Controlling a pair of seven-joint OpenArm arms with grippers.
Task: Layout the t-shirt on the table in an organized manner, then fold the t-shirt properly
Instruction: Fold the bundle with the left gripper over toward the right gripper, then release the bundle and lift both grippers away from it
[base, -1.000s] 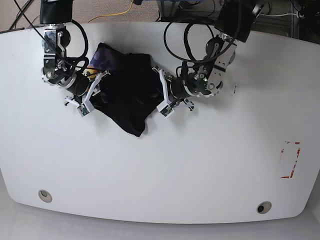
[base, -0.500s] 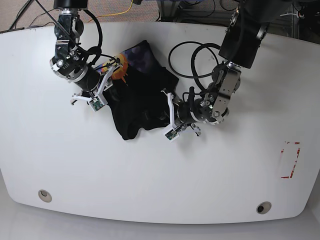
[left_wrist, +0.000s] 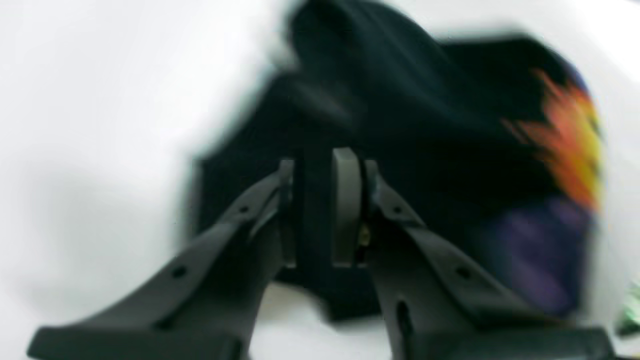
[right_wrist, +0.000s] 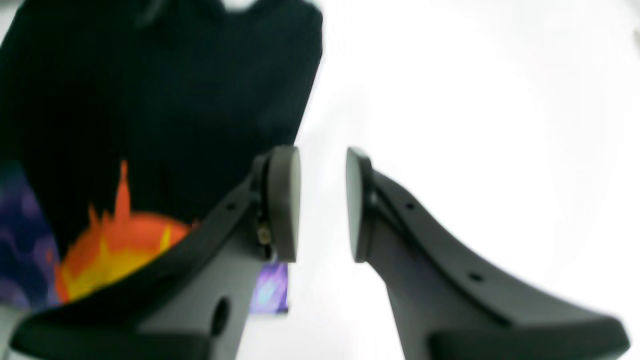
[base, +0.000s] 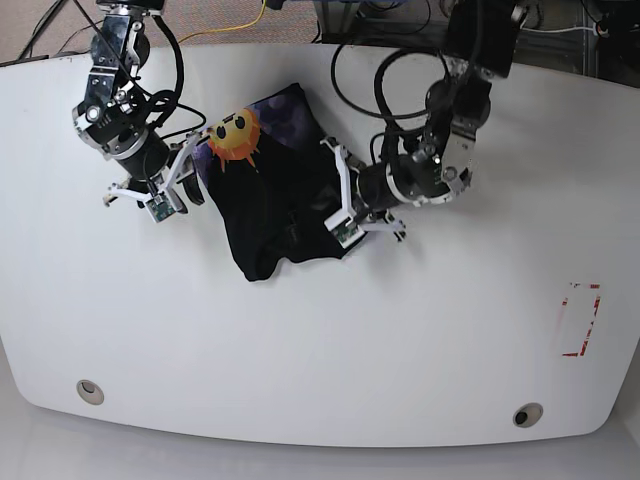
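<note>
Base view: the t-shirt (base: 275, 215) lies bunched on the far-left part of the table (base: 320, 340). The left gripper (left_wrist: 322, 210), blurred, is open over its fabric; the right gripper (right_wrist: 322, 202) gapes, holding nothing.

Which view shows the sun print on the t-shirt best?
The base view: the sun print sits sharp and whole on the crumpled t-shirt. The right wrist view shows it large but blurred, partly behind a gripper finger. The left wrist view shows only an orange smear at the right.
</note>
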